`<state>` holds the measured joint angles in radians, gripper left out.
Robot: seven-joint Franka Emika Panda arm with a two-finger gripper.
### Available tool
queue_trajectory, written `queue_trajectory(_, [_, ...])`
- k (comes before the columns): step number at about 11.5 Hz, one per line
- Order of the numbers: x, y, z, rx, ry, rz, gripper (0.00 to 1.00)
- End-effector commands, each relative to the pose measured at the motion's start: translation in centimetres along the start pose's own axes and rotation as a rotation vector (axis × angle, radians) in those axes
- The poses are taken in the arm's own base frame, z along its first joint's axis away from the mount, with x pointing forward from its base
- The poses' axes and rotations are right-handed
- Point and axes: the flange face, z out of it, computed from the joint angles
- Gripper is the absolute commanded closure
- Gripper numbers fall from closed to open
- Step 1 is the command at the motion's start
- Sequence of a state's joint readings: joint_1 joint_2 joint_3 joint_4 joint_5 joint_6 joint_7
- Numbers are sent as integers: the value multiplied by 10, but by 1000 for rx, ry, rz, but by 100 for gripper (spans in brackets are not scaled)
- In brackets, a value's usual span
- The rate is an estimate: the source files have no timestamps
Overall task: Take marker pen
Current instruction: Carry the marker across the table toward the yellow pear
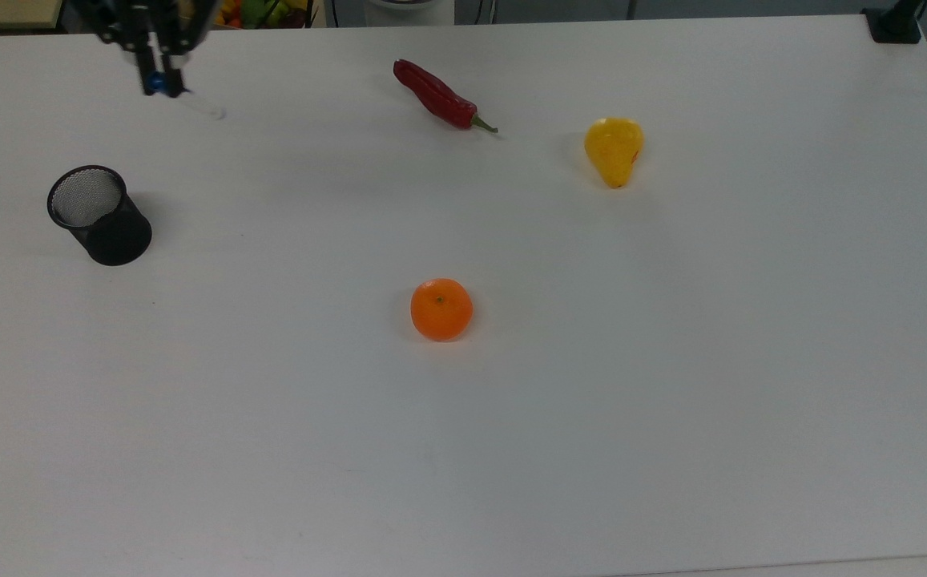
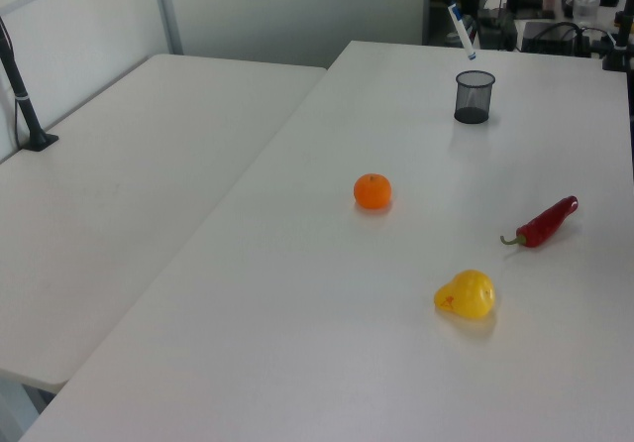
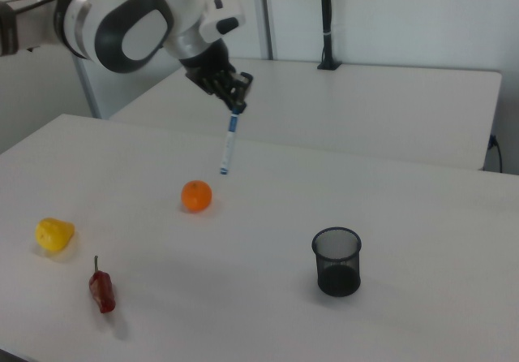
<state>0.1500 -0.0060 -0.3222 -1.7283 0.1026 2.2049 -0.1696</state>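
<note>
The marker pen hangs in the air above the worktop, and your claw is clamped on its upper, blue-capped end. In the right view you see the pen pointing down, slightly tilted, with its lower tip clear of the surface and well above it. It is out of the black mesh cup, which stands upright and apart, toward the right view's right.

In the top view your claw sits near the far edge of the worktop, with the pen slanting out toward the top view's right. The cup lies nearer the camera and toward the top view's left of it. In the left view the pen shows above the cup.

You also have a red chili pepper, a yellow pear and an orange lying on the worktop, all well apart from the claw and from each other.
</note>
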Motion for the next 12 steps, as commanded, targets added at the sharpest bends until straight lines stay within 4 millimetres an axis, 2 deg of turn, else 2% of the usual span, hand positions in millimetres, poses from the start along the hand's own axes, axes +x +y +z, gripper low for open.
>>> queue_trajectory(1, [-3, -75, 7, 79, -90, 54, 98])
queue_trajectory(2, [-6, -106, 14, 95, -122, 56, 98])
queue_trajectory(5, [-22, -194, 68, 112, -233, 109, 99])
queue_trajectory(7, [-34, -233, 89, 122, -276, 96, 99])
queue_trajectory(9, [-54, -275, 135, 118, -347, 102, 99])
queue_trajectory(10, [-56, -301, 147, 134, -340, 76, 98])
queue_trajectory(11, [-66, -319, 165, 140, -359, 50, 98])
queue_trajectory(12, [-71, -327, 176, 142, -368, 39, 98])
